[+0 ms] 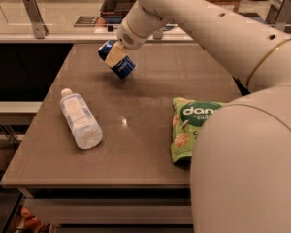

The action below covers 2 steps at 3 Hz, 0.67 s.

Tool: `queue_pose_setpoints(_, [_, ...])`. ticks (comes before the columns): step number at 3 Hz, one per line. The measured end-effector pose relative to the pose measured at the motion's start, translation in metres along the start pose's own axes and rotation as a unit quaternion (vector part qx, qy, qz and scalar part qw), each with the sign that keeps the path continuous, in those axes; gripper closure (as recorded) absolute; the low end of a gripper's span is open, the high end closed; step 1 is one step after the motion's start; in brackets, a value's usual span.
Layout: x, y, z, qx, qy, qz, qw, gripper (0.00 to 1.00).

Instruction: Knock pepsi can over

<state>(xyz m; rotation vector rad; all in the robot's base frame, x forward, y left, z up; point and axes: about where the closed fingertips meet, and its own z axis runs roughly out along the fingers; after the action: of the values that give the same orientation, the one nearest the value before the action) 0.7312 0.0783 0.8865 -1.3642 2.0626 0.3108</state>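
Hand [116, 58] is out over the far-left part of the surface [136, 110], pinching the pepsi can [125, 67] across its middle, with one tan pad [114, 55] lying flat over the can's side. Can is tilted hard, one end up toward the back left and the other low near the surface. I honestly can't tell if it's touching or hanging just above. So imo it's not knocked over yet, just gripped at an angle. What could go wrong: if the grip lets go while it's this slanted the can could roll, and it's near the back edge, so it might trundle off instead of ending up flat. Or the hand sets it down upright and nothing counts. Water bottle [80, 121] lies on its side well apart at front left, snack bag [184, 130] on the right, neither in the way. Count: one can, one bottle, one bag, one arm [194, 18] with one hand.
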Motion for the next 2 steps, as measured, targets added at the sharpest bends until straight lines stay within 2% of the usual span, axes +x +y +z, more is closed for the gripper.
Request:
queue_pose_setpoints(1, [0.003,0.002,0.017,0.005,0.071,-0.034,0.9969,1.00])
queue_pose_setpoints(2, [0.003,0.003,0.031,0.005,0.115,-0.059,0.9916,1.00])
